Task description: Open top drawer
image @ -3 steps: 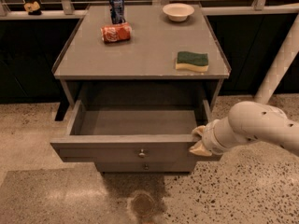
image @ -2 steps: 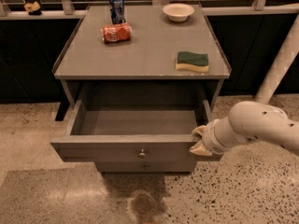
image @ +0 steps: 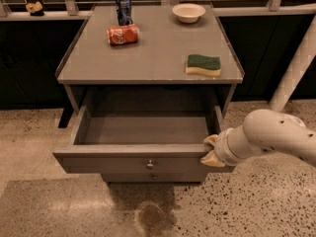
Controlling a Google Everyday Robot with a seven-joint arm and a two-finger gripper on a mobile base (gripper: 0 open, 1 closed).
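The top drawer [image: 143,163] of the grey cabinet is pulled far out, showing its plain grey, empty interior and a small round metal knob [image: 150,165] at the centre of its front. My gripper [image: 211,151] is at the right end of the drawer front, its tan fingers touching the top edge near the right corner. The white arm reaches in from the right. A second knob [image: 154,176] of a lower drawer shows just below.
On the cabinet top [image: 153,58] are an upright blue can [image: 124,9], a red can lying on its side [image: 123,34], a white bowl [image: 188,12] and a green-and-yellow sponge [image: 203,64]. A white post [image: 296,68] stands at the right. A dark stain [image: 152,214] marks the speckled floor in front.
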